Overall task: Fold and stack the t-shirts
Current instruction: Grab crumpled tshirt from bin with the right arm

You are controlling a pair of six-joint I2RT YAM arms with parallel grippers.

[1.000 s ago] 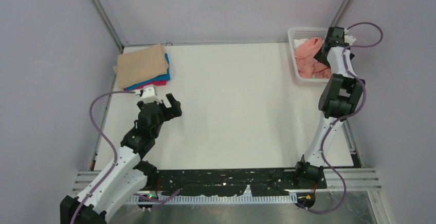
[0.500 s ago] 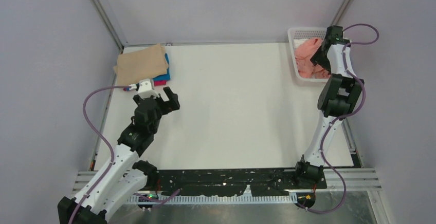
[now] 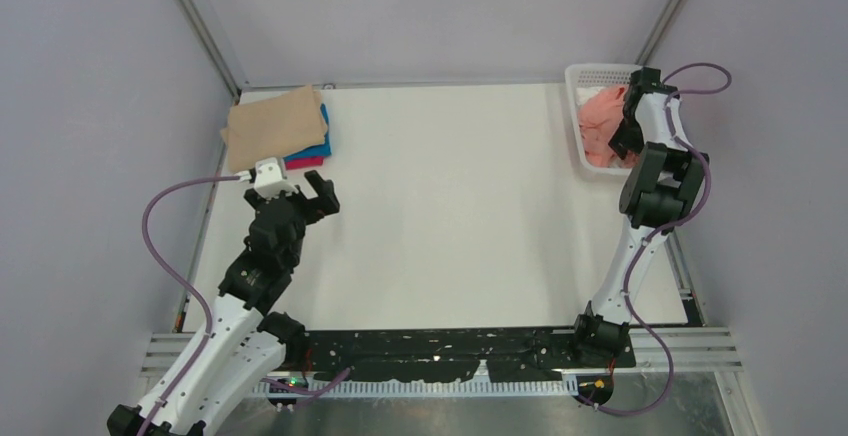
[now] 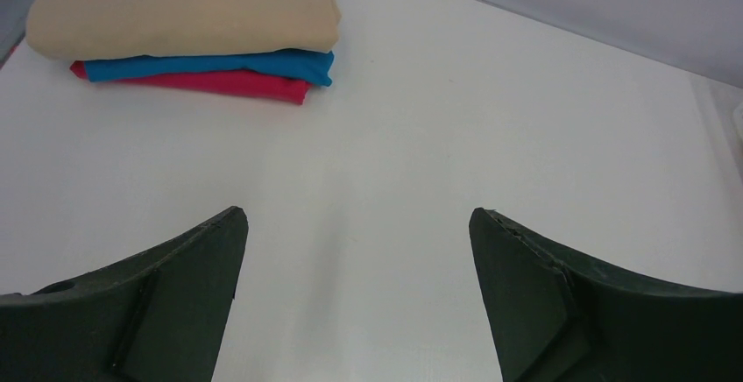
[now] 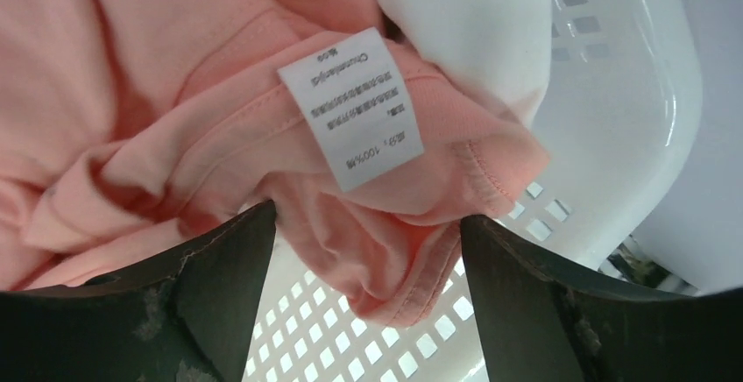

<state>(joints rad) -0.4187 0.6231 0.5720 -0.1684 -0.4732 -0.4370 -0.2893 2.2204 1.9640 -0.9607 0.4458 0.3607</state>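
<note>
A folded stack lies at the table's far left: a tan t-shirt (image 3: 274,126) on top, a blue one (image 4: 210,64) under it, a magenta one (image 4: 228,84) at the bottom. My left gripper (image 3: 305,193) is open and empty just in front of the stack, also seen in the left wrist view (image 4: 355,224). The salmon-pink t-shirt (image 3: 600,116) lies crumpled in the white basket (image 3: 580,76) at the far right. My right gripper (image 5: 368,233) is open inside the basket, its jaws on either side of a fold of the pink shirt (image 5: 385,251) with a white label.
A white cloth (image 5: 464,23) lies in the basket beside the pink shirt. Grey walls close the back and sides. Metal rails run along the table's left and right edges.
My left arm has drawn back toward the left, nearer the stack. My right gripper has dropped lower into the basket, onto the pink shirt.
</note>
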